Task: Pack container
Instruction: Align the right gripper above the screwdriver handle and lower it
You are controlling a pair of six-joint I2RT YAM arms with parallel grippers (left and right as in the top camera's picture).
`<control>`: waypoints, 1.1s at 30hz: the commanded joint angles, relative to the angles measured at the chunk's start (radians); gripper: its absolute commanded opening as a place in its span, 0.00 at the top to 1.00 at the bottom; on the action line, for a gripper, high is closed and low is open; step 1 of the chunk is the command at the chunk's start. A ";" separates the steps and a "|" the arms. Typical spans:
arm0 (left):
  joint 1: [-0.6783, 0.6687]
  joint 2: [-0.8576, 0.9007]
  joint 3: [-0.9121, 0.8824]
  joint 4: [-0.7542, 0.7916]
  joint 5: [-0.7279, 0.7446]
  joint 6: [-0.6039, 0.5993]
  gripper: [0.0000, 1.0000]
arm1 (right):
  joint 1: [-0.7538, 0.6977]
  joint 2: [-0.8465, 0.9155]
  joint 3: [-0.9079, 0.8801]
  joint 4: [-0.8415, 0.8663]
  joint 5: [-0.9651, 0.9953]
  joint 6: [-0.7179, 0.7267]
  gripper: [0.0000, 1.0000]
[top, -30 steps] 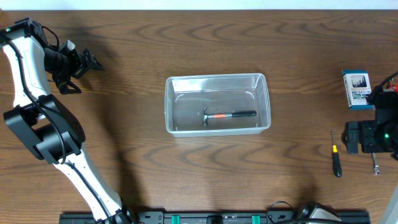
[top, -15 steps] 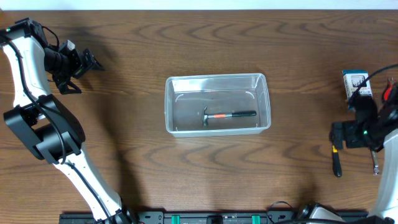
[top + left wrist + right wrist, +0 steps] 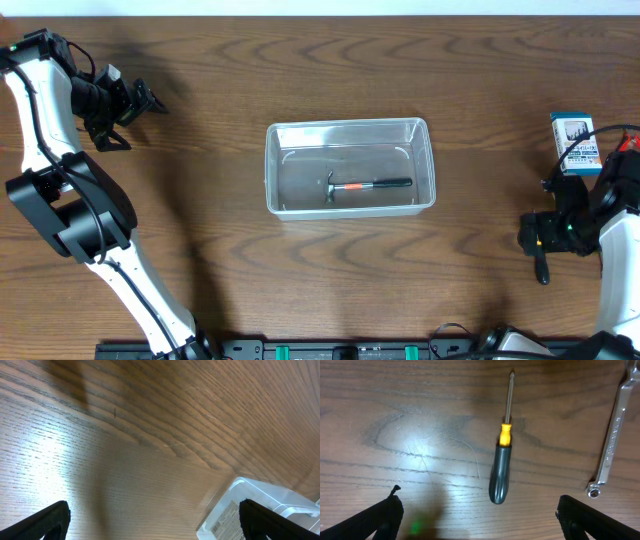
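Hovering right gripper (image 3: 480, 504) — jaws wide apart — brackets the screwdriver (image 3: 499, 477) handle; its shaft points straight away.

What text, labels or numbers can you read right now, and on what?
No text is legible.
On the blue box: a printed label, too small to read.
On the container: a sticker with print lines, too blurred to read.
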 commanded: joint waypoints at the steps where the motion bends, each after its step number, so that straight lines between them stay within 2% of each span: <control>1: 0.004 -0.026 0.019 -0.002 -0.005 -0.001 0.02 | -0.027 0.040 -0.009 0.003 0.010 0.044 0.01; 10: 0.004 -0.026 0.019 -0.002 -0.005 -0.001 0.02 | -0.039 0.172 -0.009 0.029 -0.005 0.056 0.01; 17: 0.004 -0.026 0.019 -0.002 -0.005 -0.001 0.02 | -0.038 0.211 -0.009 0.106 0.003 0.055 0.01; 28: 0.004 -0.026 0.019 -0.002 -0.005 -0.001 0.02 | -0.038 0.232 -0.009 0.168 0.037 -0.086 0.01; 33: 0.004 -0.026 0.019 -0.002 -0.005 -0.001 0.02 | -0.038 0.271 -0.009 0.166 0.044 -0.074 0.01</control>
